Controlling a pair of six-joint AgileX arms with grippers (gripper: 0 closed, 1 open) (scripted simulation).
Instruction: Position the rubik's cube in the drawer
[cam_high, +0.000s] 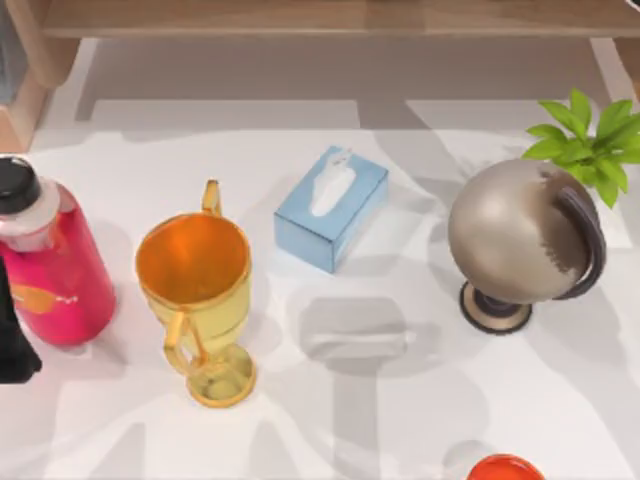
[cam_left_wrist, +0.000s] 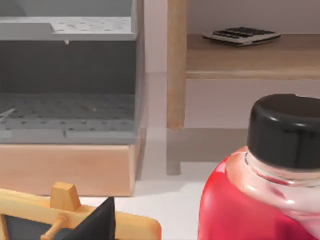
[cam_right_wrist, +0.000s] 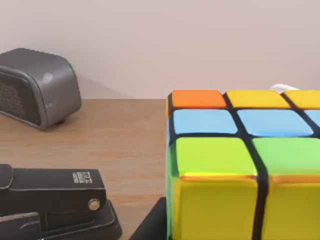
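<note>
One rubik's cube (cam_right_wrist: 245, 165), lower right of the right wrist view, on a wooden shelf (cam_right_wrist: 125, 130) beside a stapler (cam_right_wrist: 55, 200) and speaker (cam_right_wrist: 37, 87); right arm nearer it. Whether either hand is open cannot be told. Left arm at the top view's left edge.

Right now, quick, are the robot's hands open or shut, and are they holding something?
Left hand: near the red bottle; cannot be told.
Right hand: right by the rubik's cube; cannot be told.
</note>
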